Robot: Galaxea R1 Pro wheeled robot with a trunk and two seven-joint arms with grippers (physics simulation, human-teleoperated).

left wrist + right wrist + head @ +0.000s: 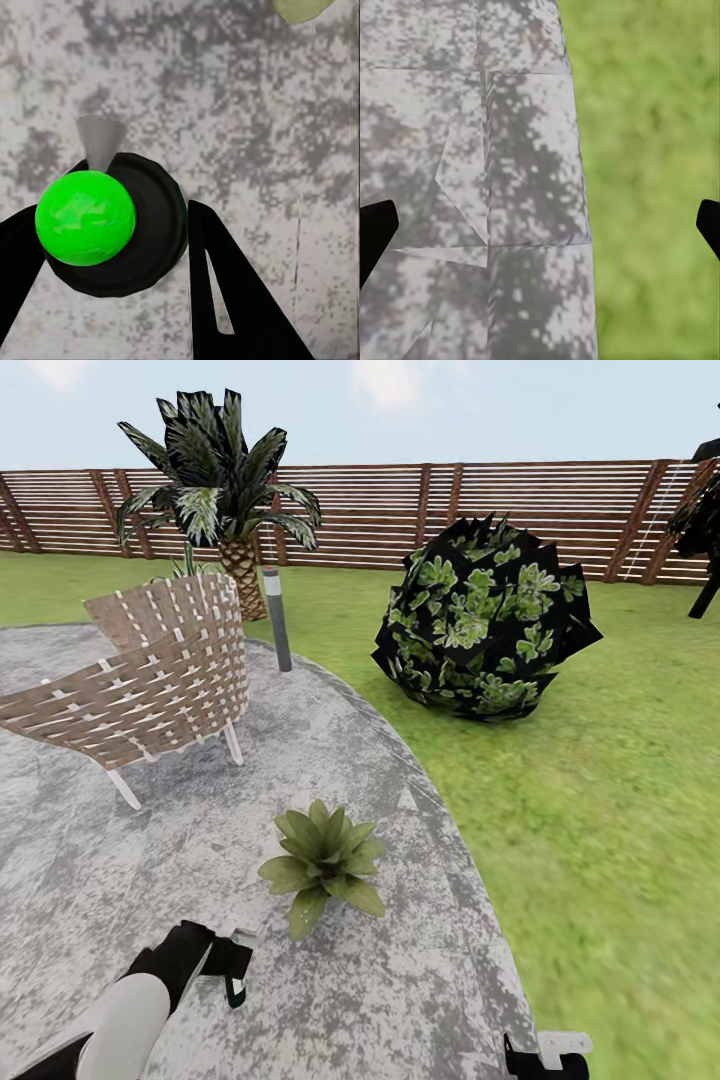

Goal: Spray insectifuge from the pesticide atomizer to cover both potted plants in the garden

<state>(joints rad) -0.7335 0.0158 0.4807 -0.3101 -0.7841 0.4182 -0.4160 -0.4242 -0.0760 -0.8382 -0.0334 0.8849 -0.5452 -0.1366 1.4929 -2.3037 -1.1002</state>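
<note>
One potted plant (322, 860), a low rosette of pointed green leaves, sits on the round grey patio (420, 980) just ahead of me. My left gripper (235, 968) hovers low over the paving, a short way left of and nearer than the plant. In the left wrist view the left gripper (112, 210) is shut on the pesticide atomizer (94, 221), a black round body with a bright green ball top and a grey cone nozzle. A pale leaf tip (300, 7) shows at that view's edge. My right gripper (544, 225) is open over the patio's edge, and it also shows low in the head view (545, 1055).
A woven wicker chair (150, 680) stands on the patio at the left, with a grey post light (277, 620) behind it. A palm (220, 490) and a round dark bush (480, 625) stand on the lawn (620, 810) before the brown slatted fence (400, 510).
</note>
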